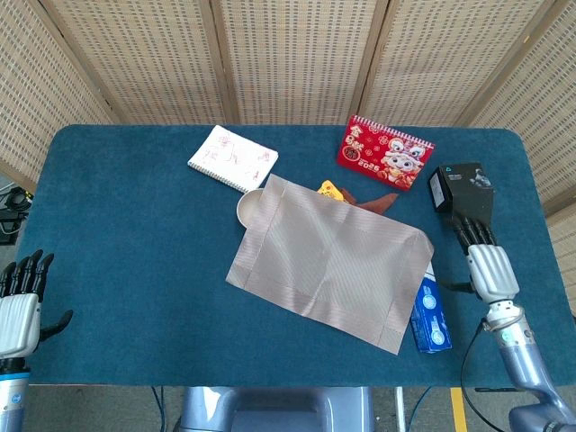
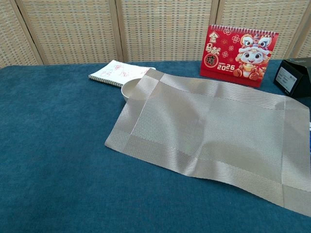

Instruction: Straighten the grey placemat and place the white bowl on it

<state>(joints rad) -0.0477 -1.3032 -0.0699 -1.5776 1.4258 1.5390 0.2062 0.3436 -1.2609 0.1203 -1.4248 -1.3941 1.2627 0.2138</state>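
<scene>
Placemat point(image 1: 328, 265) of grey woven fabric lies skewed near the middle of the blue table point(image 1: 126, 234), its long edges running diagonally from upper left to lower right in the head view. A darker border band frames a lighter centre panel, and the weave shows fine ribbing. It does not lie quite flat: in the chest view a soft ridge runs across the mat and its near right edge ripples. Its far left corner drapes over the white bowl point(image 1: 247, 207), so only a curved part of the bowl's rim shows, just beside a spiral notebook point(image 1: 232, 157). The mat's right end overlaps a blue box point(image 1: 432, 315). A yellow item and a brown one peek out past the far edge, below a red 2026 desk calendar point(image 1: 385, 153). A black box point(image 1: 461, 187) stands near the table's right edge. The right hand point(image 1: 490, 265) is off the mat, beside the blue box, fingers straight and close together, holding nothing. The left hand point(image 1: 20, 301) hangs at the table's left edge, fingers extended and slightly apart, empty.
</scene>
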